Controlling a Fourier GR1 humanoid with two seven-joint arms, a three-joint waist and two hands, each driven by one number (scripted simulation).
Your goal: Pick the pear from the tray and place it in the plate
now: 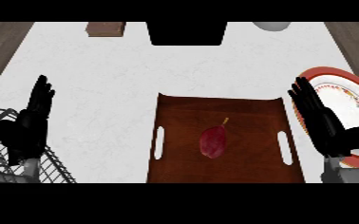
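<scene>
A dark red pear (213,141) with a short yellow stem lies near the middle of the brown wooden tray (182,123). The white plate (341,97) with a red rim sits at the right edge of the counter. My right hand (324,126) is open, fingers straight and pointing up, between the tray's right side and the plate, covering part of the plate's rim. My left hand (28,123) rests open at the left edge, fingers up. Neither hand touches the pear.
A wire basket (45,171) sits at the lower left under my left hand. At the back stand a black box (186,32), a brown block (106,29) and a white bowl (272,25). White counter lies between the tray and the left hand.
</scene>
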